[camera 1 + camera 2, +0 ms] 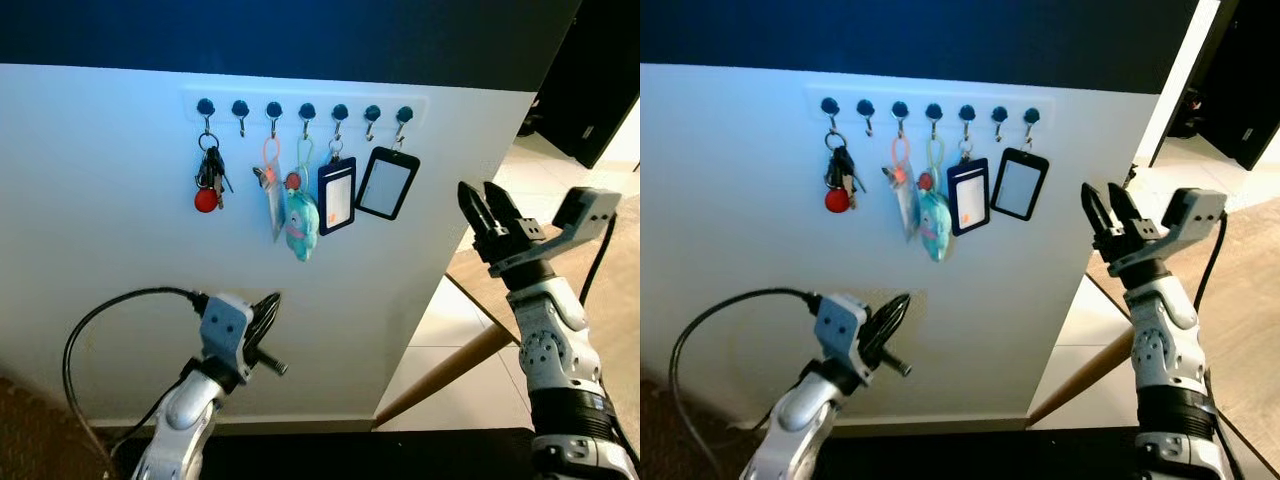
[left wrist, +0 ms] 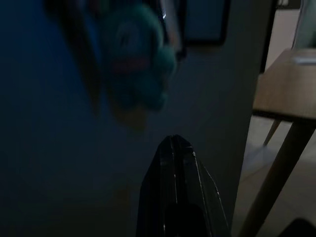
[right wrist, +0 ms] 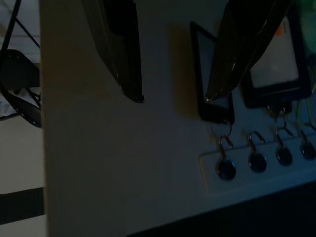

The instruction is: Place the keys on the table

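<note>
The keys [image 1: 209, 180], a dark bunch with a round red fob, hang from the leftmost hook of a white hook rack [image 1: 305, 108] on the white wall. My left gripper [image 1: 270, 305] is low in front of the wall, below and right of the keys, and is shut with nothing in it; its joined fingertips [image 2: 175, 148] point toward a teal plush charm [image 2: 133, 64]. My right gripper [image 1: 480, 197] is raised past the wall's right edge, level with the black badge holder [image 1: 387, 183]. It is open and empty. The wooden table [image 1: 615, 300] stands behind the right arm.
Between the keys and the black holder hang an orange-looped charm [image 1: 270, 185], the teal plush [image 1: 301, 225] and a blue badge holder [image 1: 336, 195]. A slanted wooden table leg [image 1: 450, 368] crosses pale floor tiles. A dark cabinet [image 1: 600, 70] stands at upper right.
</note>
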### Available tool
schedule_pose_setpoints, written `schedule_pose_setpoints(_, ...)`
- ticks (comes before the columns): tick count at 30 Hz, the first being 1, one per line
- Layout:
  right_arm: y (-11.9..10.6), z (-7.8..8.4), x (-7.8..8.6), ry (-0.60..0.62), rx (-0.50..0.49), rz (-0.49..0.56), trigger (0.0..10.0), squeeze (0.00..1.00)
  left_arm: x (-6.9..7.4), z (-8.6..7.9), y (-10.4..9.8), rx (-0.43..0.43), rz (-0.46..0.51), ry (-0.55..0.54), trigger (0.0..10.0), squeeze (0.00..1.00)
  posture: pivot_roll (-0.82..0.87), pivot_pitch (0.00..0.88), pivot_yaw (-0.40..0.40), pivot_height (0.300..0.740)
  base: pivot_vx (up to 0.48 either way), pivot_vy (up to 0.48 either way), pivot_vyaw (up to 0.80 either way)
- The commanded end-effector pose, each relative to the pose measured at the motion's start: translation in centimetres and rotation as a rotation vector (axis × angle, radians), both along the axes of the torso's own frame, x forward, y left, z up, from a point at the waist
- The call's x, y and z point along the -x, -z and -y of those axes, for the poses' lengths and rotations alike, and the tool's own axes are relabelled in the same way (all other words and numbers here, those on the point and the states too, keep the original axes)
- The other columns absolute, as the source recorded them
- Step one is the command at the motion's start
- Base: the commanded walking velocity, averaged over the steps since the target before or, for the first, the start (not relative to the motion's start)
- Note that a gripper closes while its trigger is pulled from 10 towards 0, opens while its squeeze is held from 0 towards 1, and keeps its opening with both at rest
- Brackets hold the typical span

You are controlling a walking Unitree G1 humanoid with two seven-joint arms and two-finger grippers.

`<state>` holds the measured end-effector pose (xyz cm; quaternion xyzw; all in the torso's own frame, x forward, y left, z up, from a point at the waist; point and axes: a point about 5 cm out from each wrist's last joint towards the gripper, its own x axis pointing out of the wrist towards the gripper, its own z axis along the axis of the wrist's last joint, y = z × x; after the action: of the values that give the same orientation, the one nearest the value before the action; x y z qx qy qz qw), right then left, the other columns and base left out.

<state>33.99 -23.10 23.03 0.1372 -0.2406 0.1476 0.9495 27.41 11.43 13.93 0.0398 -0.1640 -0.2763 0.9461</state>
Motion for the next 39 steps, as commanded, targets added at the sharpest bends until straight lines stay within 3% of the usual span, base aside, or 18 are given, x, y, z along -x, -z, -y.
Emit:
schedule_pose_setpoints(1, 0.0, 0.1, -0.3, 0.017, 0.006, -0.009, 10.0, 0.0, 0.2, 1.0, -0.7, 0.034, 0.012, 0.03, 10.0, 0.0, 0.08, 0.07, -0.066, 0.74, 0.0, 0.0, 0.0)
schedule_pose_setpoints(7, -0.3, 0.0, -1.1, 0.048, -0.017, -0.036, 10.0, 0.0, 0.2, 1.9, -2.4, 0.059, 0.043, 0.05, 10.0, 0.0, 0.08, 0.065, -0.064, 0.74, 0.0, 0.0, 0.0)
schedule_pose_setpoints(8, -0.3, -0.3, -1.4, 0.042, -0.013, -0.056, 10.0, 0.3, 0.0, 2.0, -2.7, 0.055, 0.049, 0.047, 10.0, 0.0, 0.08, 0.065, -0.063, 0.74, 0.0, 0.0, 0.0)
schedule_pose_setpoints(10, -0.3, -0.5, -1.6, 0.037, -0.007, -0.07, 10.0, 0.3, 0.0, 2.0, -2.9, 0.053, 0.049, 0.044, 10.0, 0.0, 0.08, 0.063, -0.064, 0.74, 0.0, 0.0, 0.0)
schedule_pose_setpoints(11, -0.3, -0.9, -1.7, 0.016, -0.005, -0.075, 10.0, 1.0, -0.2, 1.9, -3.0, 0.045, 0.05, 0.029, 10.0, 0.0, 0.08, 0.062, -0.064, 0.74, 0.0, 0.0, 0.0)
schedule_pose_setpoints(15, -0.3, -2.0, -2.2, -0.041, 0.025, -0.101, 10.0, 1.0, -0.5, 1.5, -2.9, 0.026, 0.043, 0.008, 10.0, 0.0, 0.08, 0.057, -0.065, 0.74, 0.0, 0.0, 0.0)
schedule_pose_setpoints(17, -0.2, -2.5, -2.4, -0.095, -0.016, -0.122, 10.0, 0.0, -0.5, 1.5, -2.9, 0.018, 0.043, 0.009, 10.0, 0.0, 0.08, 0.055, -0.065, 0.74, 0.0, 0.0, 0.0)
schedule_pose_setpoints(24, -1.4, -3.0, -2.6, -0.215, -0.146, -0.087, 10.0, 0.0, -0.5, 1.5, -2.9, 0.011, 0.038, 0.007, 10.0, 0.0, 0.08, 0.047, -0.069, 0.74, 0.0, 0.0, 0.0)
schedule_pose_setpoints(39, -1.0, -3.1, -3.9, -0.19, -0.064, -0.122, 10.0, 0.0, -0.7, 1.4, -3.0, 0.007, 0.03, -0.007, 10.0, 0.0, 0.08, 0.061, -0.067, 0.74, 0.0, 0.0, 0.0)
